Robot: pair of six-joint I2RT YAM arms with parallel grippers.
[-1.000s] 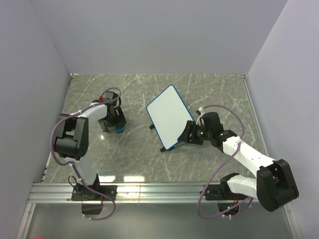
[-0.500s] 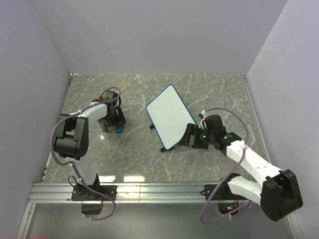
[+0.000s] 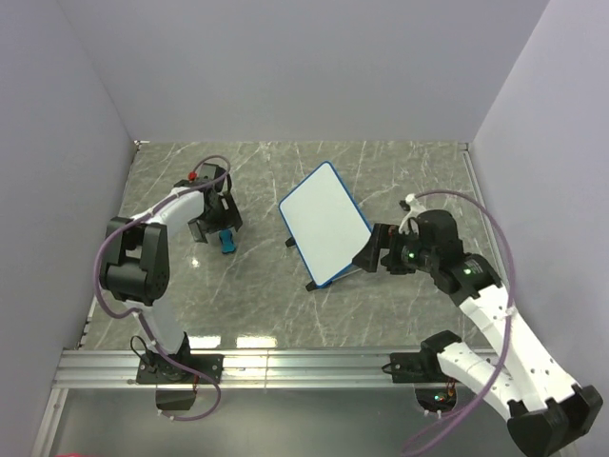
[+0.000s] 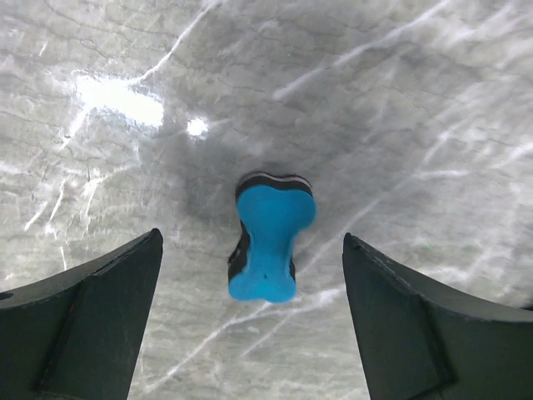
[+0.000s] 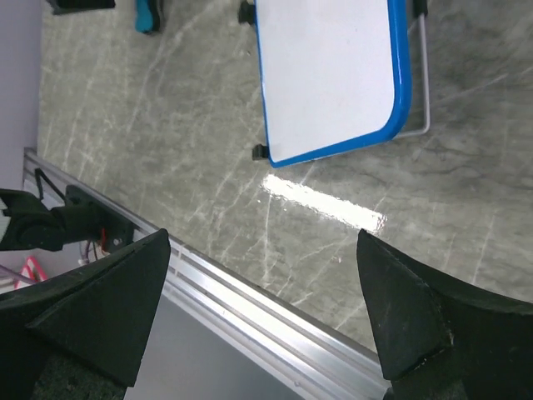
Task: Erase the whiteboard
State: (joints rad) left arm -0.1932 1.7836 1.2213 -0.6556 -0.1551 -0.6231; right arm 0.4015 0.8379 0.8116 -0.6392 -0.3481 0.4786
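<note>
The whiteboard (image 3: 324, 224) has a blue rim and stands tilted on a wire stand mid-table; its face looks blank. It also shows in the right wrist view (image 5: 329, 75). A blue eraser (image 3: 226, 242) lies on the marble to its left, and shows in the left wrist view (image 4: 268, 242). My left gripper (image 3: 222, 228) is open and hovers right above the eraser (image 4: 252, 242), not touching it. My right gripper (image 3: 369, 257) is open and empty, just off the board's near right corner (image 5: 262, 237).
A metal rail (image 3: 285, 362) runs along the near table edge, also seen in the right wrist view (image 5: 250, 308). White walls close the far and side edges. The board's black feet (image 5: 260, 152) rest on the marble.
My left gripper has risen a little, still open above the eraser. My right arm has drawn back to the right, away from the board's corner.
</note>
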